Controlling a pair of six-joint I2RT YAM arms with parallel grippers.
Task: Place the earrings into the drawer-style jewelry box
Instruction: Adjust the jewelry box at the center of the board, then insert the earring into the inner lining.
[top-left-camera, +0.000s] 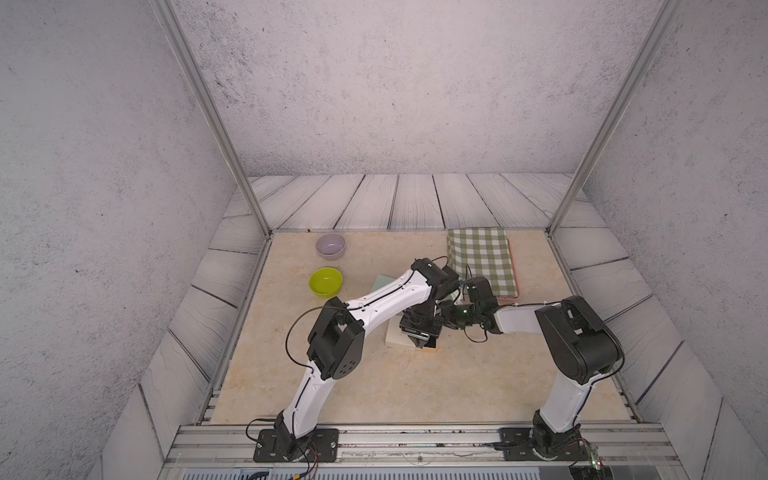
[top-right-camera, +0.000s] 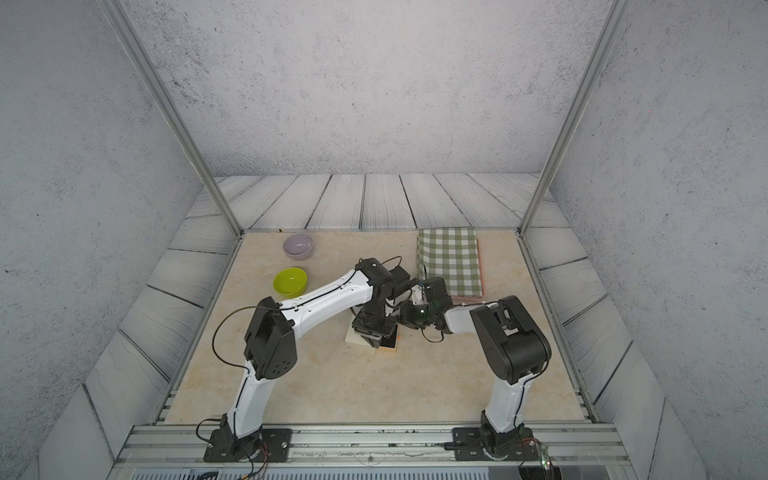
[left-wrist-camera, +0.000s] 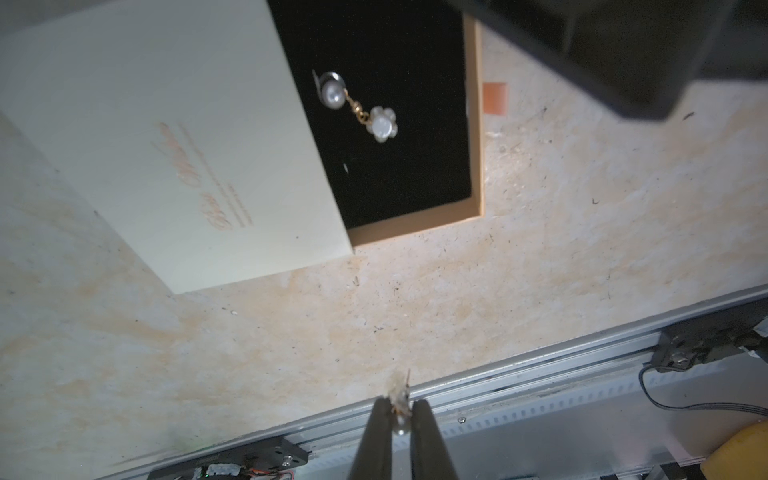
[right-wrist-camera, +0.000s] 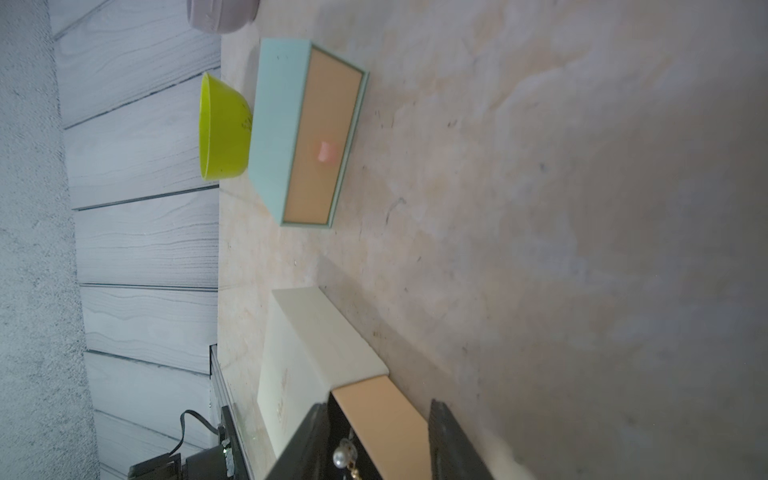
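In both top views the 2 arms meet over the middle of the desk (top-left-camera: 374, 386). The left pincer (top-left-camera: 420, 341) hangs over the cream box (top-left-camera: 395, 334), whose drawer (top-left-camera: 430, 347) sticks out to the right. The right pincer (top-right-camera: 399, 320) reaches in from the right, at the drawer's far end. A mint box (top-left-camera: 384, 282) lies further back, with a green bowl (top-left-camera: 326, 282) and a grey bowl (top-left-camera: 331, 245) on the far left and a checked cloth (top-left-camera: 484, 259) on the far right.

From the left wrist view, the drawer is pulled well out of its cream box (left-wrist-camera: 166, 137). 1 earring (left-wrist-camera: 357, 106) already lies on the drawer's black lining (left-wrist-camera: 399, 166). The left pincer (left-wrist-camera: 401, 409) is closed on a 2nd earring (left-wrist-camera: 400, 399), held above bare desk just beside the drawer, not yet over it.

From the right wrist view, the right pincer (right-wrist-camera: 374, 440) straddles the drawer's tan wall (right-wrist-camera: 386, 424), with visible gaps either side, so I cannot tell if it grips. The placed earring (right-wrist-camera: 345, 457) shows between its fingers.

I would say the task is about half done: 1 earring is in, 1 is in hand and still has to be carried over the lining and let go. Closing the drawer may follow.
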